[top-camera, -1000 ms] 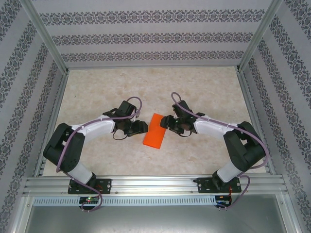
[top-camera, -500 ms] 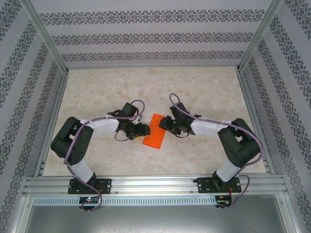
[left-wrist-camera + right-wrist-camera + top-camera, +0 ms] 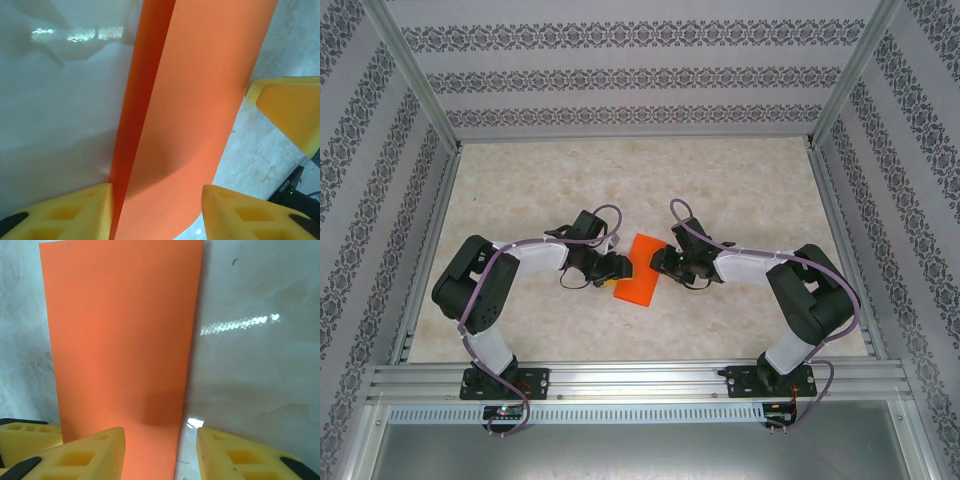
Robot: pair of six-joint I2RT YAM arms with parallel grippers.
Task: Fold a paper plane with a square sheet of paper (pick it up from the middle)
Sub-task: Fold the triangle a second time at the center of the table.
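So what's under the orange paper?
The orange paper lies on the marbled table, which shows all around it. The patch beneath, and anything between its folded layers, is covered.

Left wrist view: square sheet of paper (image 3: 190, 125) cropped top and bottom; grip of left end effector (image 3: 155, 215) on it undecidable. Right wrist view: sheet's near end cropped below. Top view: contact at the sheet's sides too small to tell.

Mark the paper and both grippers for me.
paper (image 3: 639, 271), top view, middle of the orange folded sheet.
left gripper (image 3: 616, 268), top view, between its fingertips at the paper's left edge.
right gripper (image 3: 663, 262), top view, between its fingertips at the paper's right edge.
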